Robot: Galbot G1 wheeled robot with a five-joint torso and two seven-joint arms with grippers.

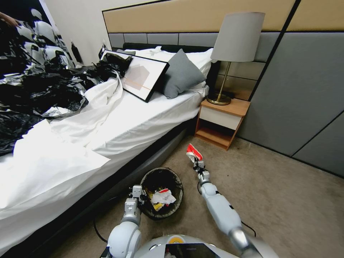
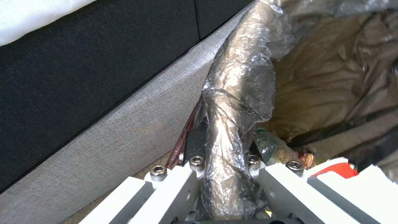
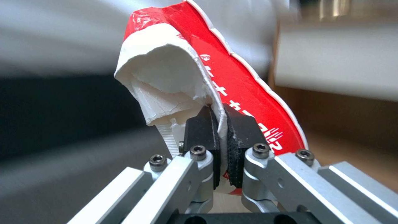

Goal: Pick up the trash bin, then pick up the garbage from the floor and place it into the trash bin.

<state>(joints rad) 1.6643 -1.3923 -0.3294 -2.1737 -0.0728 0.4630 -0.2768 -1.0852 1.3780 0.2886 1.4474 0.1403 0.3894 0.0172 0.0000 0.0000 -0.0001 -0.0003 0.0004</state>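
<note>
The trash bin (image 1: 162, 192), round and lined with a dark bag, hangs just in front of the bed base. My left gripper (image 1: 140, 196) is shut on its near-left rim; in the left wrist view the bag-covered rim (image 2: 232, 130) runs between the pads. Several pieces of garbage (image 1: 162, 197), white, red and yellow, lie inside the bin. My right gripper (image 1: 196, 162) is held above the carpet, to the right of and beyond the bin, shut on a red and white snack wrapper (image 1: 194, 152). In the right wrist view the wrapper (image 3: 199, 81) stands up from the black pads.
A bed (image 1: 118, 122) with white sheets, black plastic, a framed picture and a grey pillow takes up the left. A wooden nightstand (image 1: 221, 122) with a lamp (image 1: 233, 53) stands beyond the right gripper. Grey wall panels close the right side. Bare beige carpet (image 1: 286, 204) spreads to the right.
</note>
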